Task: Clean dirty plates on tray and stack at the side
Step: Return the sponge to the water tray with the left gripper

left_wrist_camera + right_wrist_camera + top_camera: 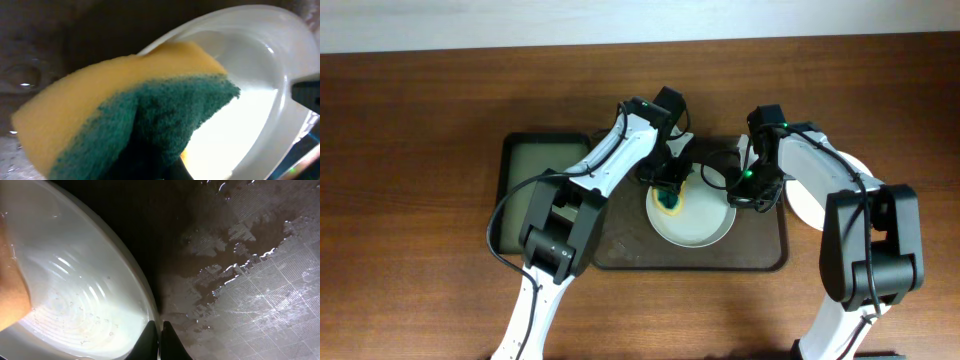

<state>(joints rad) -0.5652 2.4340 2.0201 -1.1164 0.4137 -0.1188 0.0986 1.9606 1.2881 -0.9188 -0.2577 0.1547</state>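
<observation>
A white plate (695, 218) lies on the dark brown tray (760, 255). My left gripper (669, 192) is shut on a yellow and green sponge (125, 110) and presses it onto the plate's left part; the plate also shows in the left wrist view (250, 100). My right gripper (744, 186) is shut on the plate's right rim, one finger inside and one outside (160, 337). The plate (75, 290) looks wet. Another white plate (810, 200) lies on the table right of the tray, partly hidden by my right arm. A white part of my right arm shows behind the right gripper.
A narrower black tray with a greenish inside (535, 170) lies left of the brown tray. The brown tray's textured floor (260, 295) is wet with drops and puddles. The wooden table (410, 200) lies around both trays.
</observation>
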